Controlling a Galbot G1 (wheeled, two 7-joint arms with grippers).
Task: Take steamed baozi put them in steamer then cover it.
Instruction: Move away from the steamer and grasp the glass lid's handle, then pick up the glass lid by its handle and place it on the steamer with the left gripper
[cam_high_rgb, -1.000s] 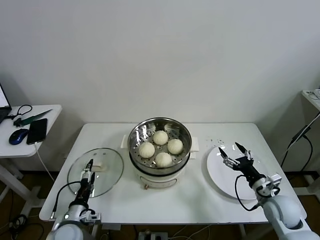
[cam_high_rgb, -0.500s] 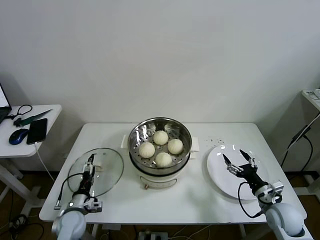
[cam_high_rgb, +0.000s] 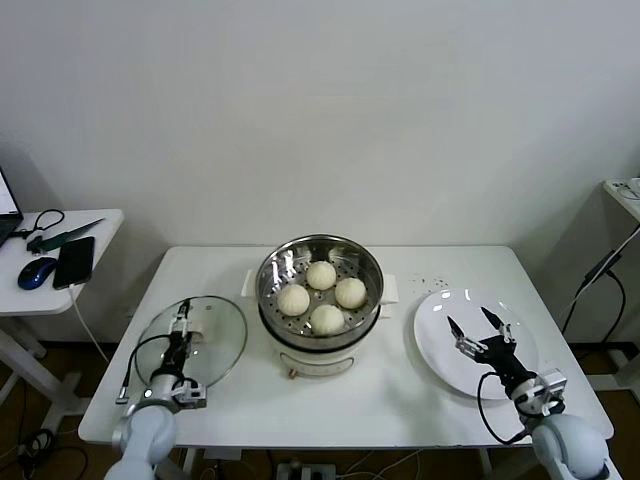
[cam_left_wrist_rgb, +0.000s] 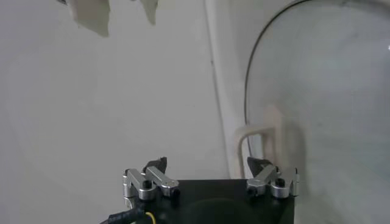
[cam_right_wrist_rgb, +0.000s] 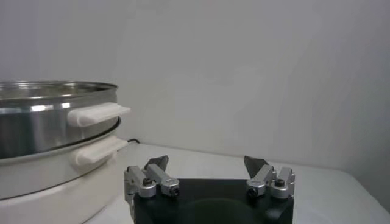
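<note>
The steamer (cam_high_rgb: 320, 262), a shiny steel basket on a cream pot base, stands mid-table with several off-white baozi (cam_high_rgb: 327, 318) on its perforated floor. It has no cover on it. A glass lid (cam_high_rgb: 215, 350) lies flat on the table to its left. My left gripper (cam_high_rgb: 182, 312) hovers open over that lid, empty; the left wrist view shows the lid's rim (cam_left_wrist_rgb: 323, 91) and white handle (cam_left_wrist_rgb: 259, 137) beyond the open left gripper (cam_left_wrist_rgb: 207, 163). My right gripper (cam_high_rgb: 468, 320) hangs open and empty over the white plate (cam_high_rgb: 440, 355). In the right wrist view the right gripper (cam_right_wrist_rgb: 207, 163) faces the room's bare wall, with the steamer off to the left.
The plate holds nothing. A small side table (cam_high_rgb: 105, 225) at far left carries a phone (cam_high_rgb: 75, 260), a mouse (cam_high_rgb: 37, 272) and cables. The white table's front edge (cam_high_rgb: 330, 435) runs just ahead of both arms.
The left gripper has slid forward over the glass lid, away from my body. The right gripper has drawn back a little over the plate. Both stay open; the baozi have not moved.
</note>
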